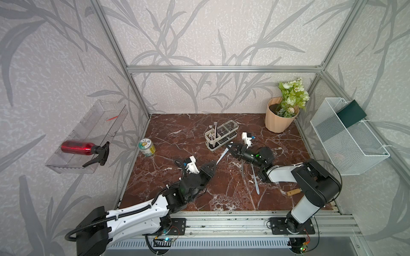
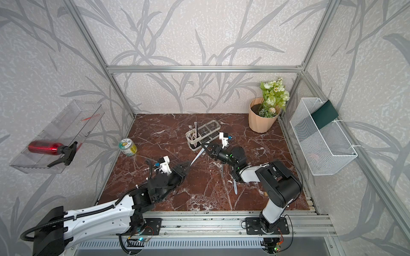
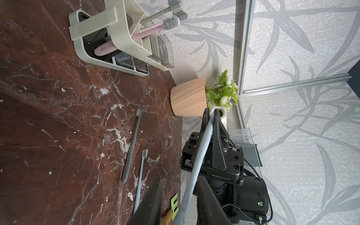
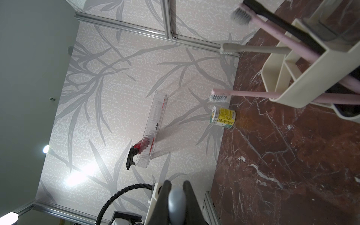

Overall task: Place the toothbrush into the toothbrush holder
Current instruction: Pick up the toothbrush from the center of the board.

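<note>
A light blue-grey toothbrush (image 1: 221,156) (image 2: 196,158) hangs in the air between my two grippers, in front of the toothbrush holder (image 1: 221,138) (image 2: 200,137). My right gripper (image 1: 229,147) (image 4: 176,183) is shut on its far end. My left gripper (image 1: 214,165) (image 3: 180,183) straddles the near end of the toothbrush (image 3: 202,152); the shaft lies against one finger, a gap shows at the other. The toothbrush holder (image 3: 124,33) (image 4: 303,81) stands upright with pink, white and black brushes in one end compartment.
Two more toothbrushes, grey (image 1: 243,175) and pale blue (image 1: 256,184), lie on the marble under my right arm, with a small wooden-handled fork (image 1: 293,192) beside them. A can (image 1: 146,147) stands left, a flower pot (image 1: 280,119) at the back right. A white mesh basket (image 1: 346,137) hangs on the right wall.
</note>
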Controlling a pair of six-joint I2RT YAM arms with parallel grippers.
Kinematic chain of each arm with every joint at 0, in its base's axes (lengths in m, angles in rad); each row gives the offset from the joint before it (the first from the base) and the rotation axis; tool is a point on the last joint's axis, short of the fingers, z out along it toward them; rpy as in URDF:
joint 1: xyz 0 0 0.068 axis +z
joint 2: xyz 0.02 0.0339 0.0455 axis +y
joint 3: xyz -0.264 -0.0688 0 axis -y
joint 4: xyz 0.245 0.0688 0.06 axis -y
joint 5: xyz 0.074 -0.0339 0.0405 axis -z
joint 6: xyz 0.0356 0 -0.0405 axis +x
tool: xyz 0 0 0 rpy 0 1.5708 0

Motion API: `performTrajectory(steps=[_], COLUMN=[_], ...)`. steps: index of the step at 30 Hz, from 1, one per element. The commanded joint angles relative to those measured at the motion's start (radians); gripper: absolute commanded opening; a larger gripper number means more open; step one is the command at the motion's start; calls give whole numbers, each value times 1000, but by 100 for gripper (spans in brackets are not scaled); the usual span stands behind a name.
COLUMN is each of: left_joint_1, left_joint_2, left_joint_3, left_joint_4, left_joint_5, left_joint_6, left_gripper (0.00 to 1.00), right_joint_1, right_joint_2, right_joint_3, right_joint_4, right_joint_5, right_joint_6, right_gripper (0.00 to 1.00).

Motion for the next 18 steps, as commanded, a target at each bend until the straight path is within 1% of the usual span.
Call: performTrajectory(steps=[1, 7, 14, 15, 18], left_joint_1=[6, 5, 6, 6, 7], left_joint_2=[-7, -12, -16, -16, -22], left_joint_3=[-19, -37, -39, -37, -35], left_joint_4=[31, 46, 60, 59, 50], left_joint_5=[-15, -19, -23, -24, -26], left_joint_6=[-19, -27, -23, -22, -18], left_gripper=[26, 19, 12, 10, 6], right_joint_1=[3, 4, 7, 8, 8], right_joint_2=[7, 13, 17, 39, 38], right_joint_3=[21, 22, 25, 26, 23], right_joint_4=[41, 41, 41, 41, 41], right_joint_5=[-3, 16, 9, 5, 1], right_joint_6=[9, 20, 26, 24, 20], right_gripper=[0, 0, 0, 0, 0])
